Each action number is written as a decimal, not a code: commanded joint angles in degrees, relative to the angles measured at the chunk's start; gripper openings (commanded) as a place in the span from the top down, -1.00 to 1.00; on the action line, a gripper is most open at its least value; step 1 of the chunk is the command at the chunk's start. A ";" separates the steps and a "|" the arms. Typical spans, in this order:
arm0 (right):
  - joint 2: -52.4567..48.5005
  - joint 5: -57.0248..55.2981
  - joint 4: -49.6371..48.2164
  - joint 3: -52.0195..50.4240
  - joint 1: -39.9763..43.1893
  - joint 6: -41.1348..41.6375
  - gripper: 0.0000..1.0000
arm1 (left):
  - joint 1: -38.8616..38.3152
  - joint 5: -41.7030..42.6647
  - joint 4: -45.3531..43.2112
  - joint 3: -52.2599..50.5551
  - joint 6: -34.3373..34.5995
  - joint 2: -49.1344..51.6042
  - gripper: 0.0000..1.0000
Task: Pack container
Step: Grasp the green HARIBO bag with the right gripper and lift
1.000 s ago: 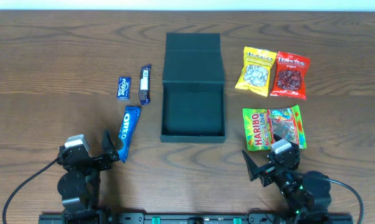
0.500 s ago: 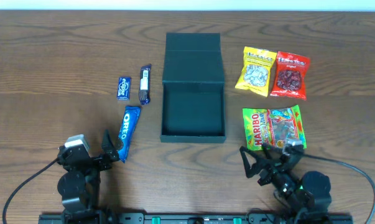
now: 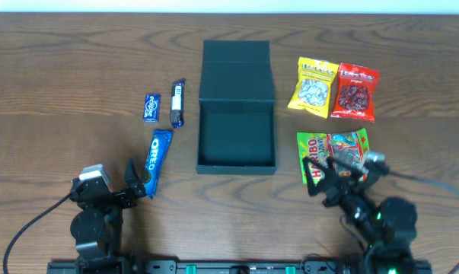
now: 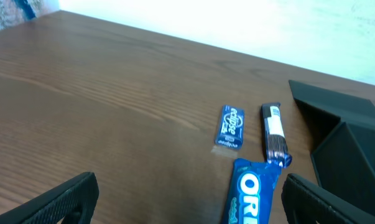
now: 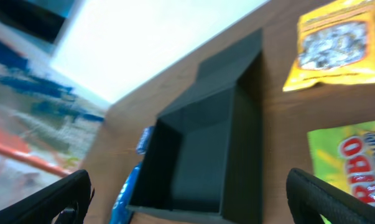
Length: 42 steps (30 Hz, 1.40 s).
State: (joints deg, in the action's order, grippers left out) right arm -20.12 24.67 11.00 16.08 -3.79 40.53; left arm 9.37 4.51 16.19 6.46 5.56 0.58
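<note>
The dark teal container lies open and empty mid-table, its lid flap folded back; it also shows in the right wrist view. Left of it lie an Oreo packet, a dark bar and a small blue packet. Right of it lie a Haribo bag, a yellow bag and a red bag. My left gripper is open and empty beside the Oreo packet's near end. My right gripper is open and empty, over the Haribo bag's near part.
The wooden table runs to a white wall at the back. In the left wrist view the Oreo packet, the small blue packet and the dark bar lie ahead, the container's lid at right.
My right gripper has moved forward and to the right, from the Haribo bag's near-left corner to over the bag. The left arm and all packets have not moved.
</note>
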 commanded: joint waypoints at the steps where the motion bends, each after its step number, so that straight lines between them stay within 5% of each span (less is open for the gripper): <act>1: -10.23 -1.44 0.94 7.78 2.43 -4.61 -0.98 | 0.37 -0.46 0.46 -1.38 -0.85 -0.33 -0.90; 11: -42.93 -8.90 13.57 26.16 3.19 4.61 -0.95 | 0.37 -0.46 0.46 -1.38 -0.85 -0.33 -0.90; 19: -59.93 -17.81 18.69 31.06 2.97 -8.04 -0.74 | 0.37 -0.46 0.46 -1.38 -0.85 -0.33 -0.91; 29: -69.05 -34.01 18.45 31.06 2.08 -13.27 -0.72 | 0.37 -0.46 0.46 -1.38 -0.85 -0.33 -0.90; 36: -77.15 -35.36 17.05 31.06 0.37 -13.62 -0.73 | 0.37 -0.46 0.46 -1.38 -0.85 -0.33 -0.91; 38: -79.06 -35.39 16.87 31.06 0.39 -13.64 -0.56 | 0.37 -0.46 0.46 -1.38 -0.85 -0.33 -0.91; 42: -80.81 -35.08 17.16 31.06 0.37 -13.62 0.16 | 0.37 -0.46 0.46 -1.38 -0.85 -0.33 -0.90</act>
State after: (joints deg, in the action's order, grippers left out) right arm -96.79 -11.68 27.33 49.28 -3.27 26.98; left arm 9.39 4.47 16.16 6.46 5.56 0.58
